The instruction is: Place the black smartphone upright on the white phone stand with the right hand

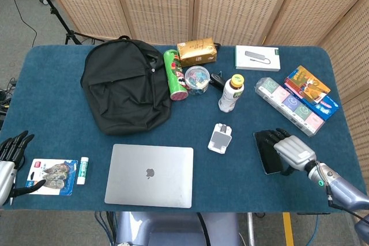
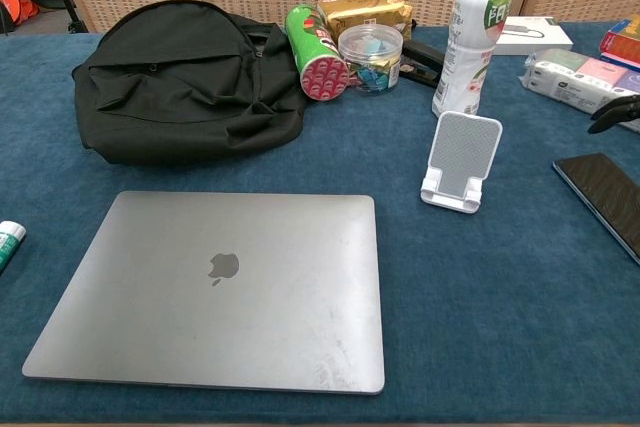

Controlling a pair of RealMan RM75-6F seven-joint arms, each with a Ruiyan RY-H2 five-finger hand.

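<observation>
The black smartphone (image 1: 265, 152) lies flat on the blue table, right of the white phone stand (image 1: 221, 138). In the chest view the stand (image 2: 462, 162) stands upright and empty, and the phone (image 2: 603, 197) lies at the right edge. My right hand (image 1: 290, 149) reaches over the phone's right side and far end with its fingers spread. Its dark fingertips (image 2: 615, 112) show above the phone in the chest view, and nothing is gripped. My left hand (image 1: 10, 156) hangs open off the table's front left corner.
A closed grey laptop (image 1: 150, 175) lies at the front centre. A black backpack (image 1: 124, 91), a green can (image 1: 174, 75), a clear tub (image 1: 197, 79) and a drink bottle (image 1: 231, 93) stand behind the stand. Tissue packs (image 1: 290, 105) lie at the right.
</observation>
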